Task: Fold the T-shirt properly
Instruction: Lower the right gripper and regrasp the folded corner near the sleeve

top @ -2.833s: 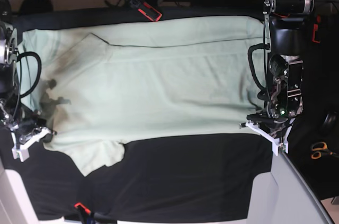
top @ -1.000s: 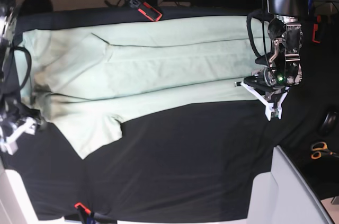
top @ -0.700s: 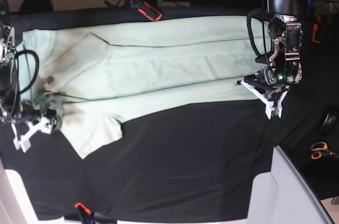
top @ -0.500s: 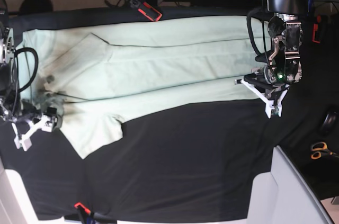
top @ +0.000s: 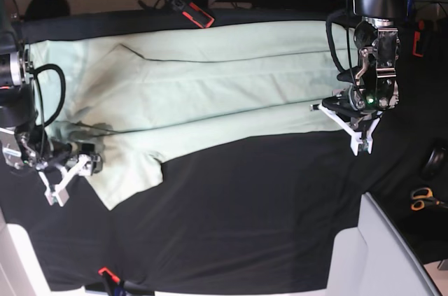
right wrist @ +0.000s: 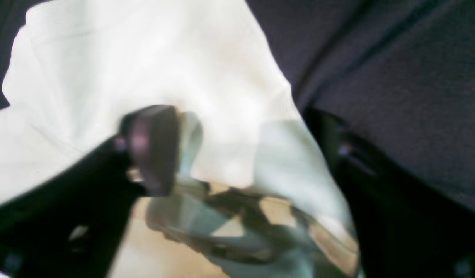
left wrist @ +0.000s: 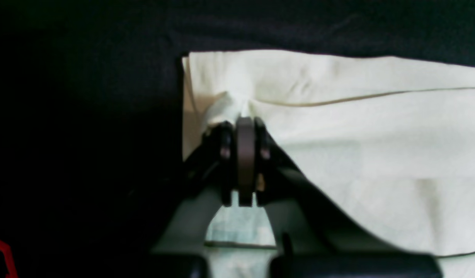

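Comparing this moment with the base view a second before, you could see that the right gripper (top: pixel 70 173) had shifted along the shoulder end of the T-shirt (top: pixel 203 93) and now sat at the lower sleeve (top: pixel 129 177), its jaws spread with pale cloth lying between them in the right wrist view, not yet pinched. The left gripper (top: pixel 353 124) had not moved: it stayed clenched on the hem corner (left wrist: pixel 237 106), a small pucker of fabric rising at its tips. The long lower edge already lay folded up over the body, so I judged the lengthwise fold half done and the sleeve the next piece you would have to tuck in. The shirt lay flat across the black tablecloth (top: pixel 245 226) on the bench, well spread, with the hem toward the left arm. Around it you had a red-and-black tool (top: pixel 192 12) just beyond the far edge, scissors (top: pixel 422 200) off to the side beyond the left arm, and cables at the back; none touched the cloth. Only the right arm's own cable loop (top: pixel 52 93), hanging over the shoulder area, looked likely to snag.
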